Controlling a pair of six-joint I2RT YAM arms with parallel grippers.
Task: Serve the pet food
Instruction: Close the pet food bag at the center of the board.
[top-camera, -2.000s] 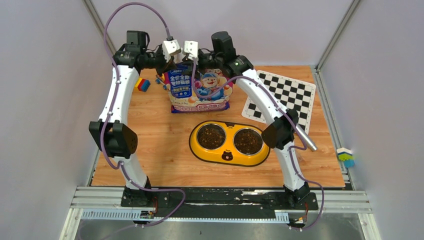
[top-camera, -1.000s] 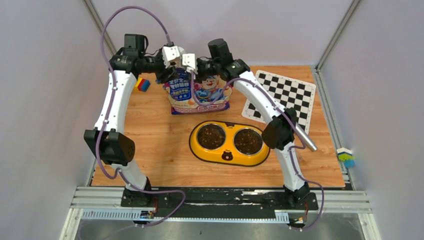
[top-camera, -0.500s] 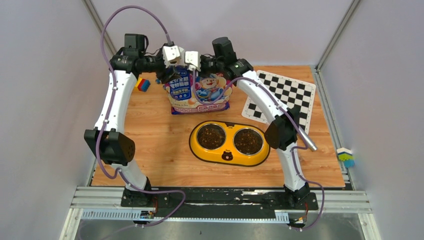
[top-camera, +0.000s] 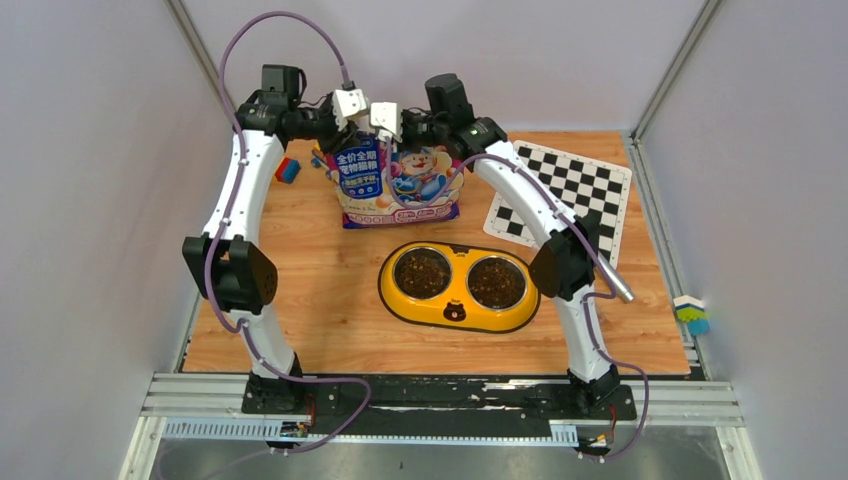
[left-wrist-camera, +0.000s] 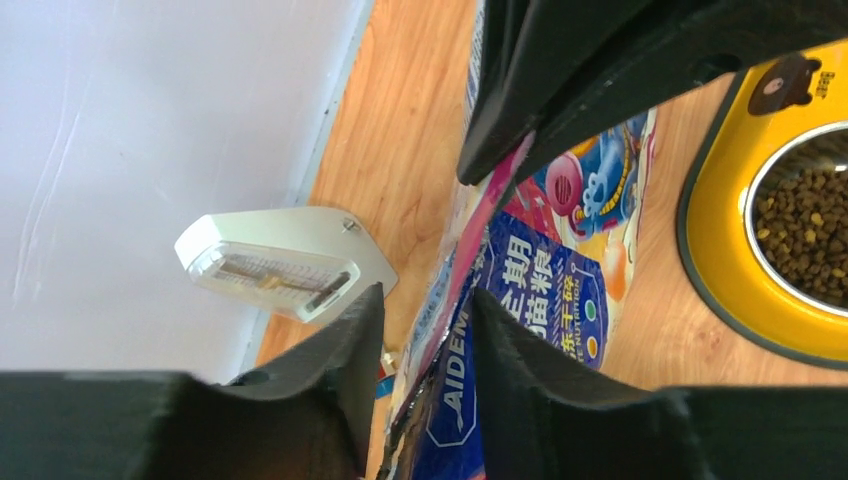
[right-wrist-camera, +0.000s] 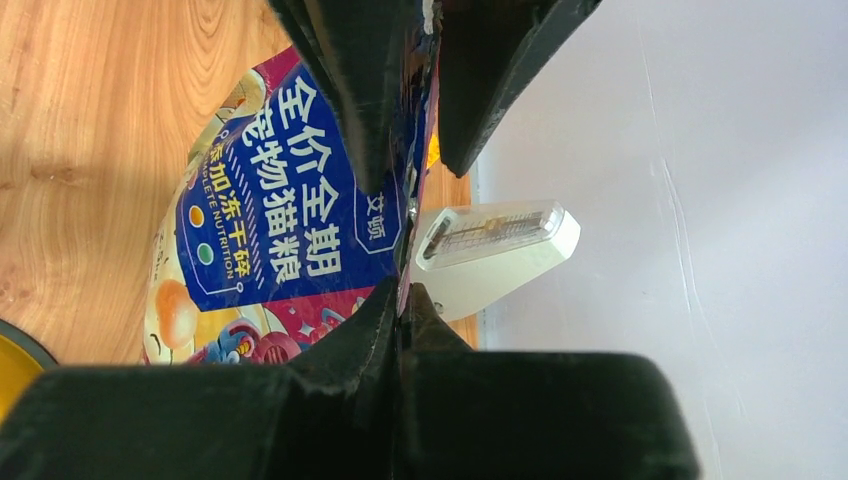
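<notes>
Wooden table (top-camera: 320, 300) inside grey walls. Dark brown kibble (top-camera: 423, 272) fills both bowls of a yellow feeder (top-camera: 455, 312). Just behind the feeder stands the cat food bag (top-camera: 400, 190). The right gripper (right-wrist-camera: 402, 295) is clamped on its top edge; the left gripper (left-wrist-camera: 428, 330) straddles that edge, jaws apart.

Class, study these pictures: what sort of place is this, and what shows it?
Probably a robotics test cell: plain grey walls, a checkerboard calibration board, and a left arm and right arm mounted on a metal rail.
</notes>
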